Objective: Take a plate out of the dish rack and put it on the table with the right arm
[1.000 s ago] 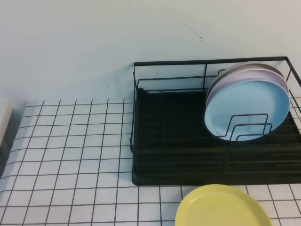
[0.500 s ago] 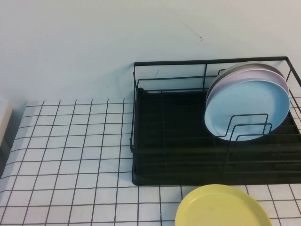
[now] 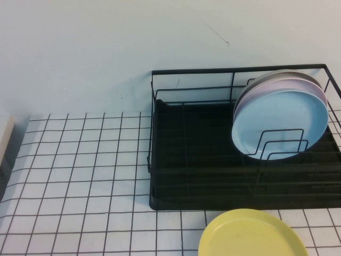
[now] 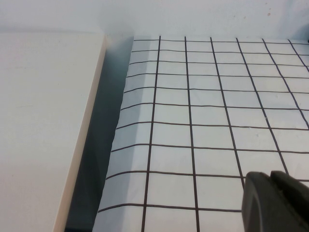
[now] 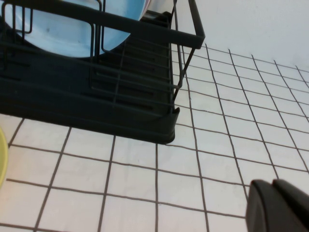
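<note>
The light sky-blue plate (image 3: pixel 279 125) stands upright in the black wire dish rack (image 3: pixel 192 160), at its right end, in front of a pale pink plate (image 3: pixel 319 93). The right wrist view shows the plate (image 5: pixel 58 34) behind the rack's wires (image 5: pixel 145 34). My right gripper (image 5: pixel 273 183) is shut and empty, low over the gridded table (image 5: pixel 145 183), apart from the rack's corner. My left gripper (image 4: pixel 270 176) is shut and empty over the table (image 4: pixel 203 111) near its left edge. Neither gripper shows in the high view.
A yellow plate (image 3: pixel 253 234) lies flat on the table in front of the rack; its edge shows in the right wrist view (image 5: pixel 1 154). A grey plate (image 3: pixel 266 76) stands behind the pink one. A pale board (image 4: pixel 43 121) lies beside the table's left edge.
</note>
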Action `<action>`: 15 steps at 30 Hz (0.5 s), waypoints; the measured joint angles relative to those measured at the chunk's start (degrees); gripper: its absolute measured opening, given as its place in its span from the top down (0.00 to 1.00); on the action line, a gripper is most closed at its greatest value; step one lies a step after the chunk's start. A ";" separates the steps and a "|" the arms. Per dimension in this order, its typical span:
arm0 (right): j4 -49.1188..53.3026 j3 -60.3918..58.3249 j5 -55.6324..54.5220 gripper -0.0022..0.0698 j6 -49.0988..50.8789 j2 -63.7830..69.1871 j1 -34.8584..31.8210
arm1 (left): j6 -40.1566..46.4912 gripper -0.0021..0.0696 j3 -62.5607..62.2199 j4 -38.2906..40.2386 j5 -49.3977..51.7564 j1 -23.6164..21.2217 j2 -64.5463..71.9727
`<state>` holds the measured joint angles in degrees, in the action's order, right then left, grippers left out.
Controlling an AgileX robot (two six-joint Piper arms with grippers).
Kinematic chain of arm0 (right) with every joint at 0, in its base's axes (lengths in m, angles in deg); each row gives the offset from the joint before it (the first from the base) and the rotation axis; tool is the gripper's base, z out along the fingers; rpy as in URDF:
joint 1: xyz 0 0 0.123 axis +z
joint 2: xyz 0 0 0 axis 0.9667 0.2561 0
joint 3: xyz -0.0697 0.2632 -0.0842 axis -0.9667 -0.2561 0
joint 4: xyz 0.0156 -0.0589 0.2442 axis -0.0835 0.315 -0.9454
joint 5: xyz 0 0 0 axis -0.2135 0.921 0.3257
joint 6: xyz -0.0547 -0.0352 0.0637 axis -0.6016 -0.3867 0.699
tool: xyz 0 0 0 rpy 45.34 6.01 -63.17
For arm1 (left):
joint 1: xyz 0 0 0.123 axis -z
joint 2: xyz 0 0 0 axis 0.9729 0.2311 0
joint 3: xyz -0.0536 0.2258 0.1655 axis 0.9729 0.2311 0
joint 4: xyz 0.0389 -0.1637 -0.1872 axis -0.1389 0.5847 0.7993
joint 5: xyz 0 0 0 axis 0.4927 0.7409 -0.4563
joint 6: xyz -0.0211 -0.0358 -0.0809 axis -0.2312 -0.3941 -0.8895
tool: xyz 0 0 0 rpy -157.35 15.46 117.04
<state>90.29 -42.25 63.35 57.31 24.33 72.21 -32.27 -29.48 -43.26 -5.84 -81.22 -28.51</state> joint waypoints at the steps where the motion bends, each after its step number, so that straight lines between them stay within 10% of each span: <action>1: 0.00 0.00 0.00 0.97 0.00 0.00 0.00 | 0.00 0.98 0.00 0.00 0.00 0.00 0.00; 15: 3.91 0.00 0.00 0.97 0.00 0.00 0.00 | 0.00 0.98 0.00 0.00 0.00 0.00 0.00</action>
<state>94.20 -42.25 63.35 57.31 24.33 72.21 -32.27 -29.48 -43.26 -5.84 -81.22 -28.51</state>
